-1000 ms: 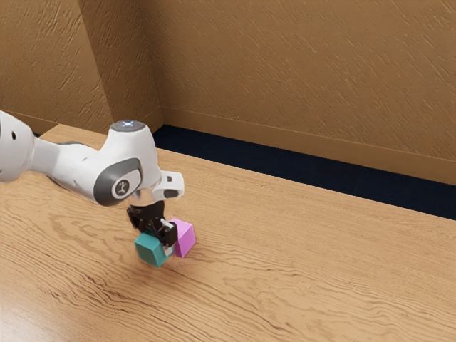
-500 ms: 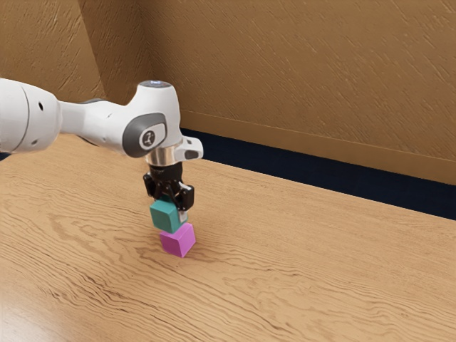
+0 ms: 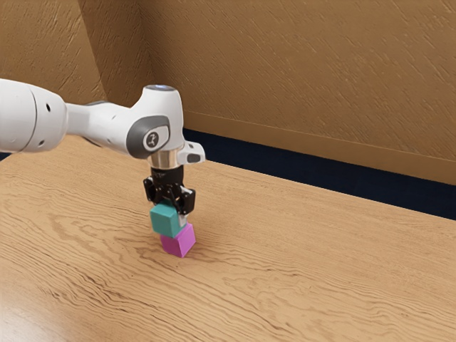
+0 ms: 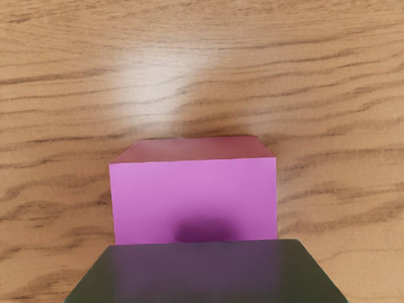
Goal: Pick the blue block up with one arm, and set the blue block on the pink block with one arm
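exterior and wrist views, stacking stage. the arm enters from the exterior view's left and holds its gripper pointing straight down over the table. the two black fingers press on opposite sides of the blue block, so the claw is clenched on it. the blue block, teal in this render, hangs directly above the pink block, which lies on the wood left of the table's middle, well apart from the far wall. the lower face of the blue block meets, or all but meets, the top of the pink block; whether it bears weight there cannot be told. in the wrist view the pink block sits just under the hand, with a dark shadow on its top beside the held blue block. progress, as judged: pick-up done, carry done, alignment close. left to do: settle the blue block fully, release the fingers, and lift clear without tipping the stack.
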`<action>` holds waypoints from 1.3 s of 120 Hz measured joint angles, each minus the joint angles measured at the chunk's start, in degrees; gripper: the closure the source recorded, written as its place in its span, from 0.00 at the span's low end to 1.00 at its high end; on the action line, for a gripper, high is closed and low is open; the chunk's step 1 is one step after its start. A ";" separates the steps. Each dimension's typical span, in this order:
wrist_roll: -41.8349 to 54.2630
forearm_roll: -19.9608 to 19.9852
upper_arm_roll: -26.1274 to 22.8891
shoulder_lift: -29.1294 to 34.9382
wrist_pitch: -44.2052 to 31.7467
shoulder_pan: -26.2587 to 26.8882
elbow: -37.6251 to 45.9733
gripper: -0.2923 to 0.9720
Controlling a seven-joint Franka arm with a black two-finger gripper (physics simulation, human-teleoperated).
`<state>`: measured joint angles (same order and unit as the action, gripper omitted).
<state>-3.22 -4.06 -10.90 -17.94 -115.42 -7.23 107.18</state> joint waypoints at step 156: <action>0.08 -2.95 0.00 -3.08 -4.60 0.18 -0.56 0.44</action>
<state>-3.14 -7.01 -10.90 -21.02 -120.01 -7.06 106.62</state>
